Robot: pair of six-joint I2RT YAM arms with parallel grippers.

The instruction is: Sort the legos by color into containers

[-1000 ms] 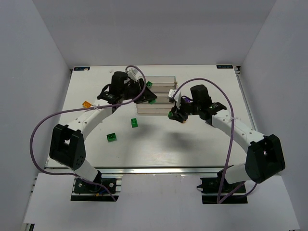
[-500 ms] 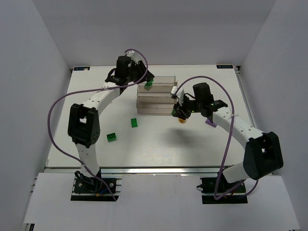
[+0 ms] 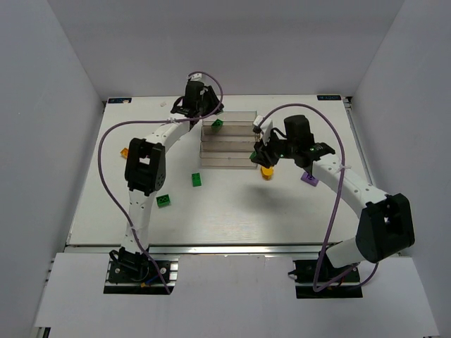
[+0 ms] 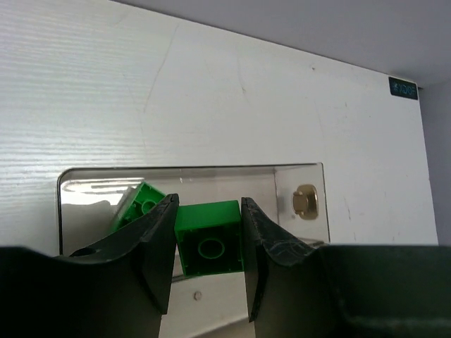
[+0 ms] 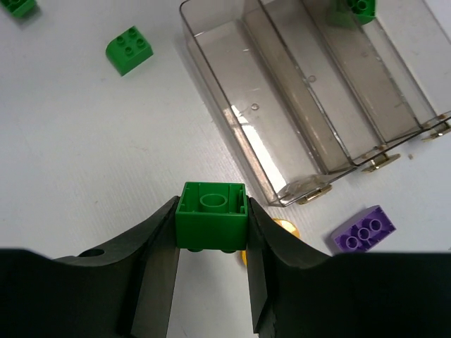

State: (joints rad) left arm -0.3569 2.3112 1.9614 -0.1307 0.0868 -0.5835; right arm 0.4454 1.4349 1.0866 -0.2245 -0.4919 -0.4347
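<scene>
Far left of table: one orange brick (image 3: 127, 151), half hidden behind the left arm. Two loose green bricks (image 3: 164, 201) lie on the open surface, well apart from the containers (image 3: 225, 160).

Left gripper (image 4: 208, 218): fingers pinch a green brick (image 4: 209, 243) by its sides, hollow underside facing the wrist camera. It hangs above the far container of the block. A second green piece (image 4: 137, 204) lies tilted in that same container, just beside the left finger.

Step in hand, as I judge it: drop this brick in with the green already there. The brick looks to be inside the wall line in the wrist view. Best to spread the jaws only a little and lift straight up, so neither finger clips the clear wall or the tilted piece.

Right gripper (image 5: 211, 208): jaws clamp another green brick (image 5: 211, 225), also underside up. It hovers over bare table just off the near end of the containers, not over any of them. An orange-yellow brick (image 5: 282, 229) peeks out below it. A purple brick (image 5: 363, 229) sits on the table to its right.

Its green brick belongs in the far container too. Risk: both arms crowd one narrow slot, so the right should hold off until the left is clear.
</scene>
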